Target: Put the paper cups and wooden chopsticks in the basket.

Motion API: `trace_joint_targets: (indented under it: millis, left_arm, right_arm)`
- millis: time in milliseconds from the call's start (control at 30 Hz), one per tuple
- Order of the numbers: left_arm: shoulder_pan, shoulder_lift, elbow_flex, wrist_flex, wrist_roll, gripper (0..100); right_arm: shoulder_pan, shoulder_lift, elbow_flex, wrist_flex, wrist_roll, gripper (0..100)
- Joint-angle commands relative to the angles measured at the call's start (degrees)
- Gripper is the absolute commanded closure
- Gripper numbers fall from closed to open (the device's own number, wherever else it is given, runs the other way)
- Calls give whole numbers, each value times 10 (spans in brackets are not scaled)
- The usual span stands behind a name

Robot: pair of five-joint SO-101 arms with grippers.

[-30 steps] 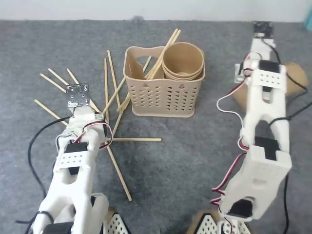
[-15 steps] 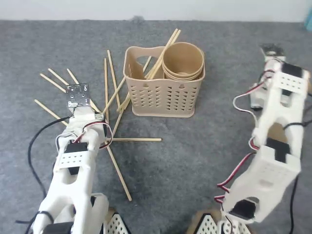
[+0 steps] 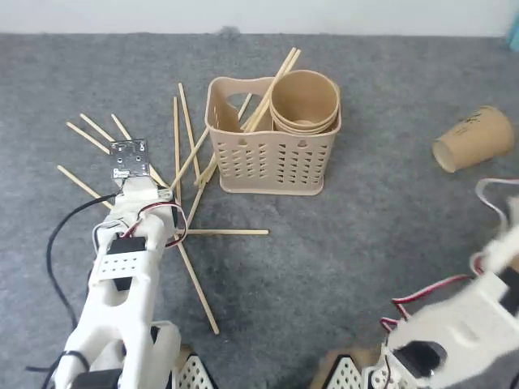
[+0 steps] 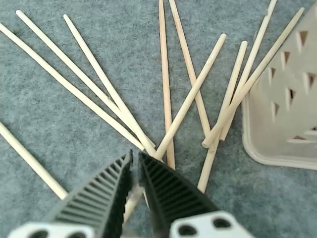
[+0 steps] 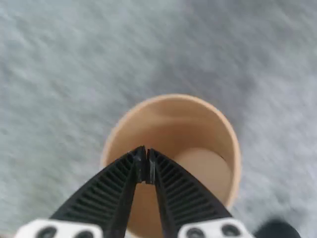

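Left wrist view has the left gripper (image 4: 135, 154) with its jaws drawn nearly together, only a thin slit between them. Its tips sit just over the spot where several loose chopsticks (image 4: 190, 96) cross on the grey carpet (image 4: 59, 134). One stick runs under the jaws, but whether it is pinched cannot be told. The sticks fan outward from there, and a corner of the basket (image 4: 287, 114) lies just beside the ends of the farthest ones.

The right wrist view shows the right gripper (image 5: 146, 152) with its jaws pressed together and holding nothing. Its tips are in front of the open mouth of a cup (image 5: 198, 129) that lies on the carpet.

From the high view, the left arm (image 3: 130, 267) reaches up from the lower left over the scattered chopsticks (image 3: 223, 232), to the left of the basket (image 3: 276, 158). The basket stands upright with stacked cups (image 3: 305, 99) in its right part. Leaning chopsticks (image 3: 276, 81) poke out over its rear rim. The single cup (image 3: 473, 138) lies on its side well to the right of the basket. The right arm (image 3: 470, 324) is low at the right edge, apart from that cup.
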Motion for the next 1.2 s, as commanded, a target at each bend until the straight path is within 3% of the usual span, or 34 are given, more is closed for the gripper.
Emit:
trace_joint_targets:
  millis: [0,200,500,633,767,1167]
  left_arm:
    - [-1,1,-19,-16,-4,987]
    - [0,1,-19,-16,-4,987]
    - [-2,1,-19,-14,-4,987]
    - [-2,1,-19,-14,-4,987]
    - [-2,1,-19,-15,-4,987]
    - [-2,1,-19,-14,-4,987]
  right_arm:
    - [89,-36,-17,1,69,991]
    - [182,-32,-17,1,143,991]
    - [193,-34,-82,26,131,986]
    - [190,-34,-171,115,111,890]
    - [191,-31,-237,116,87,798]
    - [189,24,-202,115,84,864]
